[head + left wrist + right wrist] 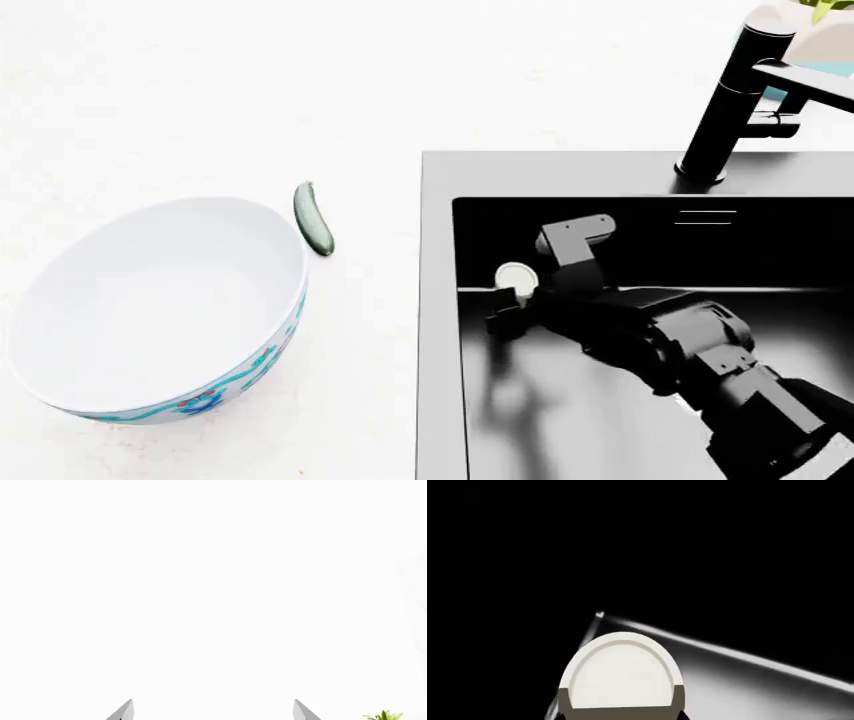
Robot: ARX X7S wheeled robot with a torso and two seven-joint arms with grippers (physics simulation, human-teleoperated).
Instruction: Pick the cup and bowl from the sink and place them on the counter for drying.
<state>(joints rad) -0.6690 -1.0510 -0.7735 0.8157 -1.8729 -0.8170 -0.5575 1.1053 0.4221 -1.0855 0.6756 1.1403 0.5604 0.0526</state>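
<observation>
Bowl (154,300) sits on white tabletop (200,90), left of sink (441,320). Right gripper (511,290), inside sink, jaws closed around cup (515,275). Left gripper (213,711) jaws wide apart, holding nothing.

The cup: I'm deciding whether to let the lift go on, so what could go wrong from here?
1. The cup sits close to the sink wall; lifting could knock it against the rim.
2. The right gripper hides its grip, so the cup may slip.
3. The bowl and cucumber crowd the nearby counter.
</observation>
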